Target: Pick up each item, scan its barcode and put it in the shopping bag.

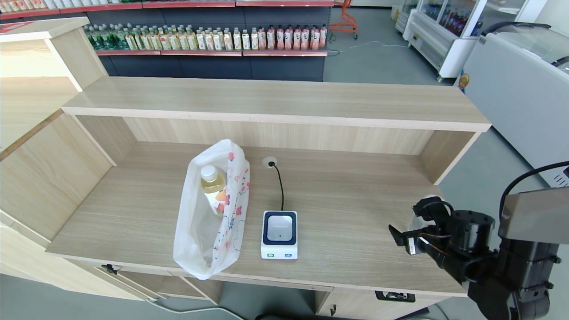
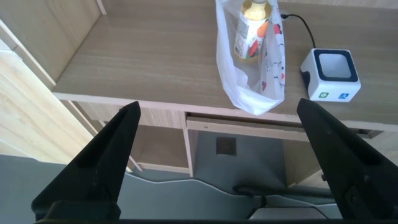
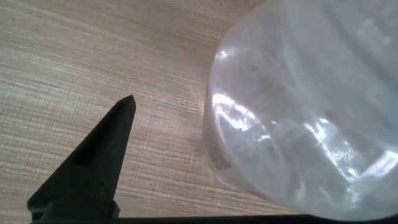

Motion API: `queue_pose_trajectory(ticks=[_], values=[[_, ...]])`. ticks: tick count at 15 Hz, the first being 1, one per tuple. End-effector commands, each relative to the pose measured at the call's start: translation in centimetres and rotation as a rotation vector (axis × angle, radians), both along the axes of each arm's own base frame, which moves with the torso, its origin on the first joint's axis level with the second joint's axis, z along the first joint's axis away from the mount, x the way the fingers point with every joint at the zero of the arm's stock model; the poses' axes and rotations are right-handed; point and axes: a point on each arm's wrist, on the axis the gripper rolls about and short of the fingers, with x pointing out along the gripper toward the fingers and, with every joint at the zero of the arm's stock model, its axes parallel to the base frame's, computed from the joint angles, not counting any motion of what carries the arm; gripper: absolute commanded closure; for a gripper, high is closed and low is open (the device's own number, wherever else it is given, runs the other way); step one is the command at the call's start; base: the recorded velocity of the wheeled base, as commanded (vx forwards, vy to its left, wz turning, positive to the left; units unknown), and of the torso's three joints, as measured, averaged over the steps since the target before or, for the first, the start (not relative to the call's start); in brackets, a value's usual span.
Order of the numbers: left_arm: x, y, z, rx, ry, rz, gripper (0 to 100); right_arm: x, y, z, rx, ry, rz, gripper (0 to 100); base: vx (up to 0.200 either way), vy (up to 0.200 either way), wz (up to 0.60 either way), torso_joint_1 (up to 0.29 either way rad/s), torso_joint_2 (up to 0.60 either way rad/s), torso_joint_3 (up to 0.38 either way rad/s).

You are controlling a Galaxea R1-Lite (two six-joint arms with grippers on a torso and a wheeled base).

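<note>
1 bottle (image 1: 214, 189) sits in the bag (image 1: 191, 240) beside the scanner (image 1: 279, 234). Right gripper (image 1: 402, 239), spread, at a clear bottle (image 3: 298, 118) on the counter (image 1: 355, 209), apparently neither gripped nor scanned; left gripper (image 2: 217, 104) spread.

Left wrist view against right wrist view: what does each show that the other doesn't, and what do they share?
Left wrist view, not the right: the white flower-printed plastic shopping bag holding a yellow-drink bottle with a printed label, the white box scanner with a dark window, its black cable, and the open left gripper. Right wrist view, not the left: a clear plastic bottle, very close. Both: the light wood-grain counter top.
</note>
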Motion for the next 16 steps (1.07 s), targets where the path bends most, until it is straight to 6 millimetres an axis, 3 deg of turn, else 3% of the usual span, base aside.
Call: queue_pose_trajectory(ticks=[1, 11, 16], values=[[0.0, 0.0, 0.0, 0.000, 0.000, 0.001, 0, 0.6, -0.3, 0.3, 0.006, -0.024, -0.009, 100, 0.000, 0.000, 0.00, 0.000, 0.00, 0.000], [0.0, 0.0, 0.0, 0.000, 0.000, 0.001, 0, 0.6, -0.9, 1.0, 0.024, -0.046, 0.030, 100, 0.000, 0.000, 0.00, 0.000, 0.00, 0.000], [0.0, 0.0, 0.0, 0.000, 0.000, 0.001, 0, -1.5, -0.8, 0.2, 0.032, 0.041, 0.096, 100, 0.000, 0.000, 0.00, 0.000, 0.00, 0.000]])
